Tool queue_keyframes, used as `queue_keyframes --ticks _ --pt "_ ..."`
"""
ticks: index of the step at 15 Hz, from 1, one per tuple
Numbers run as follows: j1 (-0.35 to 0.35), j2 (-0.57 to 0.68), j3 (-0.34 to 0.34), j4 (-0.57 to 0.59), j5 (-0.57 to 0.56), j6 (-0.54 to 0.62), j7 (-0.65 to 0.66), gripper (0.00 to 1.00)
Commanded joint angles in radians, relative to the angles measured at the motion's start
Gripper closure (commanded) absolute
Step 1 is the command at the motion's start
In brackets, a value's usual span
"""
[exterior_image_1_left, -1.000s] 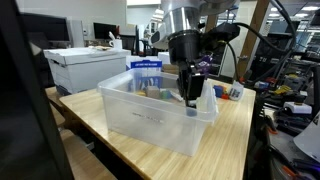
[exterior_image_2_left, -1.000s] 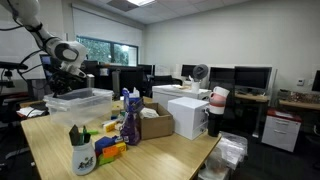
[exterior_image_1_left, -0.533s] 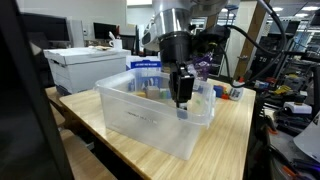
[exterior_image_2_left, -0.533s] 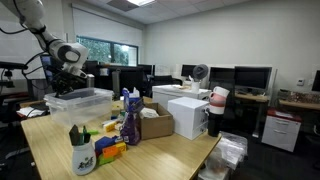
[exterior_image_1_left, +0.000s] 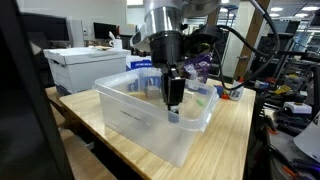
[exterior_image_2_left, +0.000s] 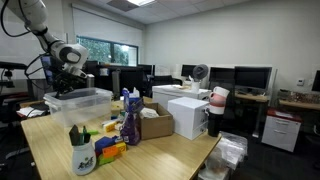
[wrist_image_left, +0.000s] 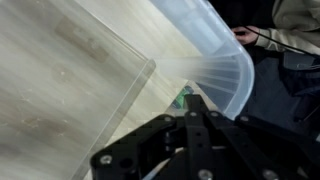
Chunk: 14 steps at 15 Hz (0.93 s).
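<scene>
Bin (exterior_image_1_left: 128, 118) – gripper (exterior_image_1_left: 172, 100) shut, nr wall

Light: we see bright, even office light from ceiling panels (exterior_image_2_left: 140, 3) and a window (exterior_image_2_left: 105, 48) | Shadows: soft and faint under the clear bin (exterior_image_1_left: 140, 118) | Glare: pale sheen on the wooden table (wrist_image_left: 60, 80) | Blur: we find the wrist view smeared, and a dark foreground bar (exterior_image_1_left: 12, 100) out of focus.
</scene>
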Motion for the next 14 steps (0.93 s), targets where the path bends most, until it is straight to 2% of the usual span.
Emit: queue_keyframes --ticks 1,9,14 --pt "0.006 0.037 0.017 0.043 -0.025 0.018 0.031 0.99" --pt "-0.007 0.038 0.027 0.061 -0.021 0.011 0.009 0.99" --pt "-0.044 -0.116 0.007 -0.045 -0.002 0.027 0.009 0.99"
